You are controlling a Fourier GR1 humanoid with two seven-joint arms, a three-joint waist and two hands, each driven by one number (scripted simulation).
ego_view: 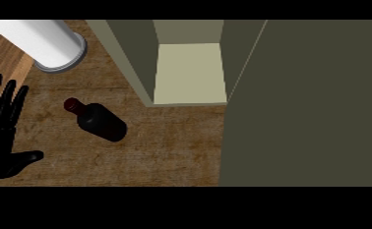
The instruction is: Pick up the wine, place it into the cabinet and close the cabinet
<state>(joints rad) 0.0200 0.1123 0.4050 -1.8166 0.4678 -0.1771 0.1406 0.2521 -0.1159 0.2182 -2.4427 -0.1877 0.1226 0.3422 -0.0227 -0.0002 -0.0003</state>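
Note:
The wine point(99, 119) is a dark bottle with a reddish cap, standing on the wooden counter point(174, 144) left of centre. Behind and to its right the cabinet point(187, 73) stands open, showing a pale inner shelf. Its olive door point(298, 105) is swung open and fills the right side of the view. My left hand point(10, 129) rests open at the left edge, fingers straight and pointing up, thumb out, well apart from the bottle. My right hand does not show.
A white cylinder with a grey rim point(47, 43) lies at the upper left of the counter. The cabinet's left wall point(131, 61) rises just right of the bottle.

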